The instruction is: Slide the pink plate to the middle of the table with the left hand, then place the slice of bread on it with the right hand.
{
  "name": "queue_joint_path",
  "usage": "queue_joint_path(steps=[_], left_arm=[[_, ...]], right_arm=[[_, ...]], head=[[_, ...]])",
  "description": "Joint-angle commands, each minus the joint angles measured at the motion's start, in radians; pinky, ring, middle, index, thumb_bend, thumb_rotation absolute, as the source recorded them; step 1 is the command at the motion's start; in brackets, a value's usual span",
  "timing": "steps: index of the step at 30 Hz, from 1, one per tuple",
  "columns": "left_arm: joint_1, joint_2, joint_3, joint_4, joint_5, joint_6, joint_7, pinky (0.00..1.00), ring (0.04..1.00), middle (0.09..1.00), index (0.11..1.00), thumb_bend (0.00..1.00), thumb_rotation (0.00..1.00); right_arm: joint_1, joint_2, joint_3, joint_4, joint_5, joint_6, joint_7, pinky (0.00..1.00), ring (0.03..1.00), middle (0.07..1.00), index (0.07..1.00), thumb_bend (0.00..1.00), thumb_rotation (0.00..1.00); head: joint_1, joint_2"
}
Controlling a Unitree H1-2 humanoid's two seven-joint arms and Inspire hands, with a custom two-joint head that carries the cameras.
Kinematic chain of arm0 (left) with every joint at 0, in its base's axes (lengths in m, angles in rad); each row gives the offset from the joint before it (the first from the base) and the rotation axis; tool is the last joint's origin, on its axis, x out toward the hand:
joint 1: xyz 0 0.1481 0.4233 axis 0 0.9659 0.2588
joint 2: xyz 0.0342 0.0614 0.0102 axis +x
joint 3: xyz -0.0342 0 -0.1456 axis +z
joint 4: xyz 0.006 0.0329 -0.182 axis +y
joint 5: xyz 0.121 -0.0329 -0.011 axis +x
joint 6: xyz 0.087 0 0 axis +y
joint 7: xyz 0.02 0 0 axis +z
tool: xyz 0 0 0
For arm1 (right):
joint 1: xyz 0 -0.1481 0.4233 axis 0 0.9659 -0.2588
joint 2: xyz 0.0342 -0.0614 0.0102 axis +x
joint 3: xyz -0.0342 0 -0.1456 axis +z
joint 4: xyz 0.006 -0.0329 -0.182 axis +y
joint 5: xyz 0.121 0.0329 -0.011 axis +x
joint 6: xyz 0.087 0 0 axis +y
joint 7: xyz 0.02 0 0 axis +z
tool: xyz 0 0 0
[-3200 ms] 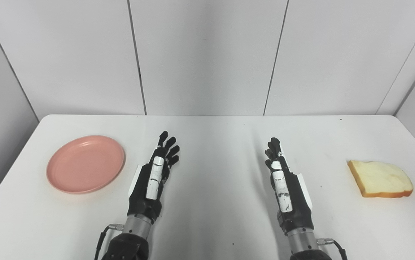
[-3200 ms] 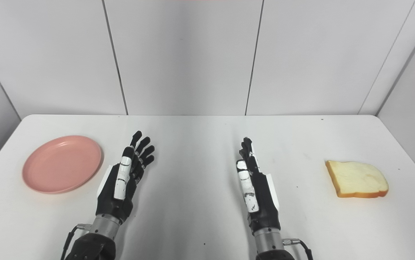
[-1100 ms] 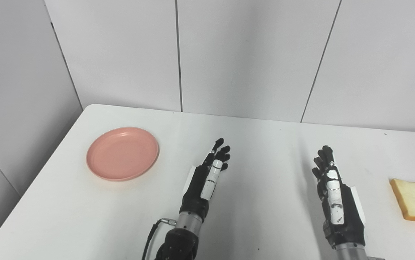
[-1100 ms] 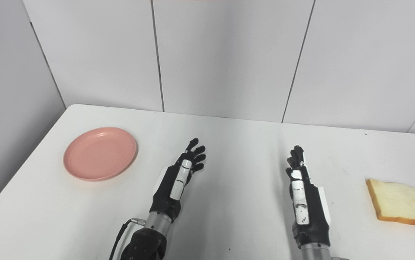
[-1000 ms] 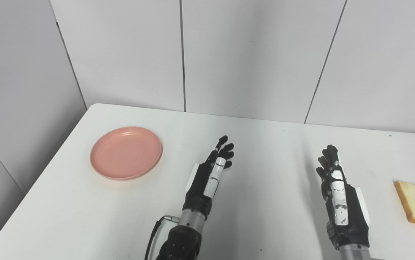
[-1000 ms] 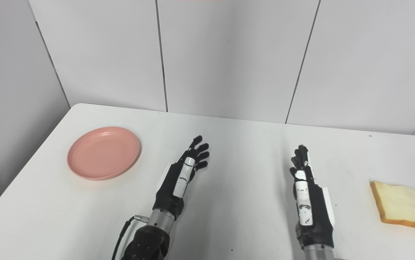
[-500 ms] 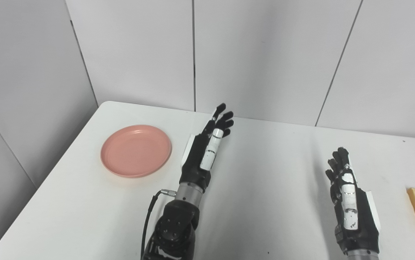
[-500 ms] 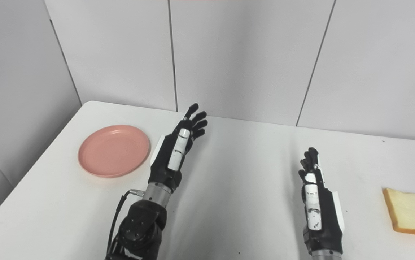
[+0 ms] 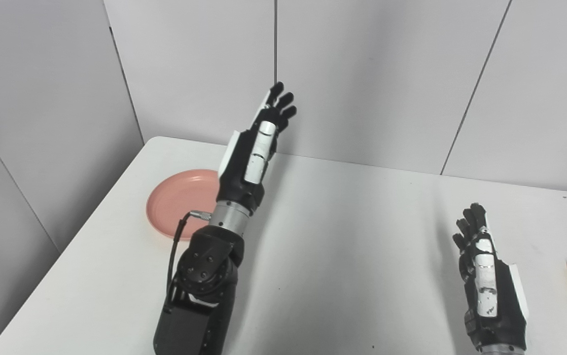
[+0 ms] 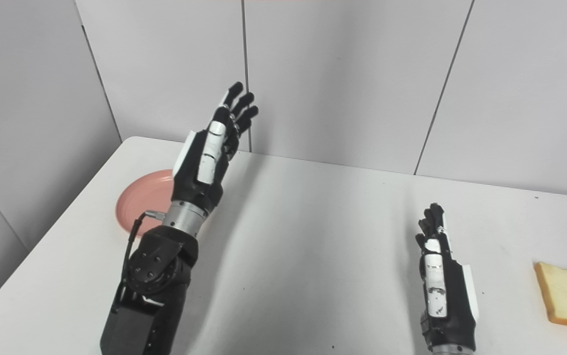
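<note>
Fingers [image 9: 277, 101] spread, left hand [image 9: 254, 148] holds nothing above the bare pink plate [image 9: 180, 202].

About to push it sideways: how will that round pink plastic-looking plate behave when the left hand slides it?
The round pink plate looks shallow and flat-bottomed, so it should glide rather than roll or tip. It seems thin and probably light, and the smooth white table may let it skid ahead or spin under an off-centre push. The raised left hand is open and not touching it yet.
</note>
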Motion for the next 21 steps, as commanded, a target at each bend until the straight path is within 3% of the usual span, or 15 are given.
queue_joint_path(steps=[1, 12, 21], left_arm=[[-0.049, 0.015, 0.024, -0.045, -0.016, 0.006, 0.016, 0.97, 0.934, 0.954, 0.952, 0.70, 0.98], [-0.075, 0.080, 0.160, -0.093, -0.008, 0.030, 0.081, 0.91, 0.922, 0.922, 0.931, 0.69, 0.98], [-0.075, 0.180, 0.296, -0.015, -0.061, -0.032, 0.113, 0.91, 0.918, 0.932, 0.943, 0.70, 1.00]], right_arm=[[-0.029, -0.002, -0.004, -0.030, -0.001, -0.010, 0.002, 1.00, 1.000, 1.000, 1.000, 0.43, 1.00], [-0.032, -0.002, -0.006, -0.036, 0.020, -0.008, 0.007, 1.00, 1.000, 1.000, 1.000, 0.46, 1.00], [-0.031, 0.004, -0.005, -0.053, 0.024, 0.013, 0.004, 1.00, 1.000, 1.000, 1.000, 0.46, 1.00]], head=[[0.001, 0.002], [0.012, 0.002], [0.019, 0.007]])
